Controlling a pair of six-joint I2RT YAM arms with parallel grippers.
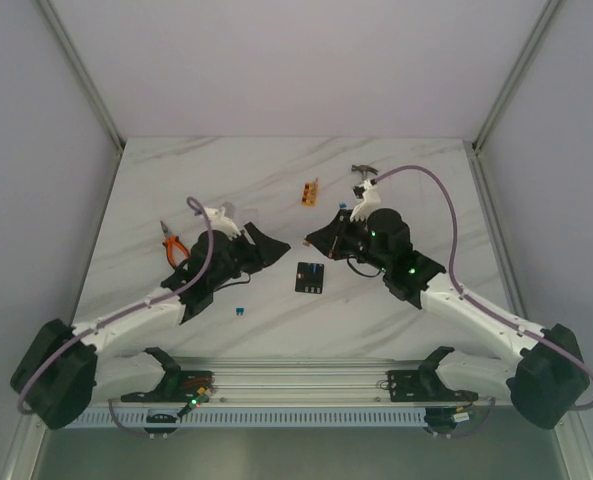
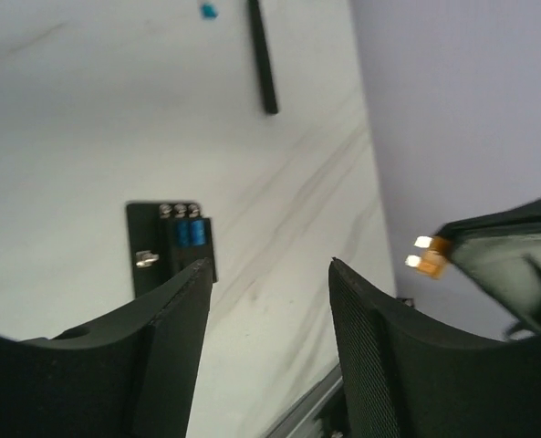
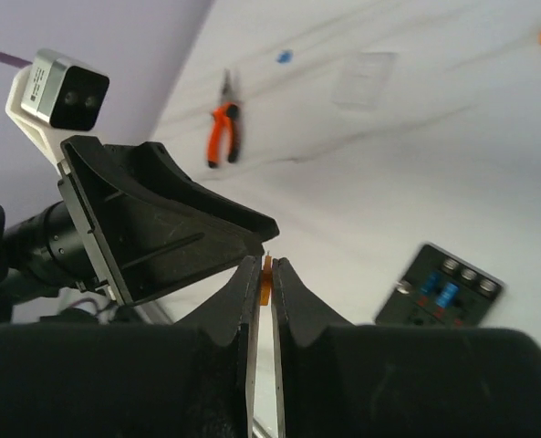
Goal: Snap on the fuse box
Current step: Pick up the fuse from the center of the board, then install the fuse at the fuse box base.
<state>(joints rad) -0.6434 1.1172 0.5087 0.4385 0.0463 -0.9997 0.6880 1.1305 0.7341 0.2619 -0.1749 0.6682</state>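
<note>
Between arms on counter [image 1: 226, 180], fuse box [image 1: 309, 276] lies flat, blue fuses up. Right gripper [image 3: 265, 265] pinches orange fuse [image 3: 266, 283] above it, probably to press into slot. Left gripper [image 2: 268, 265] spread, empty, alongside.

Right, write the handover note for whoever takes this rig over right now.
Left gripper: open, empty, facing the right one.
Right gripper: shut on a small orange fuse, held in the air, not at the box.
Fuse box: flat on the table near the right gripper, with blue fuses seated in it. One loose blue fuse lies nearer the left arm.
Done: orange fuse is in hand.
Left: probably carry it to the box and press it in.
</note>
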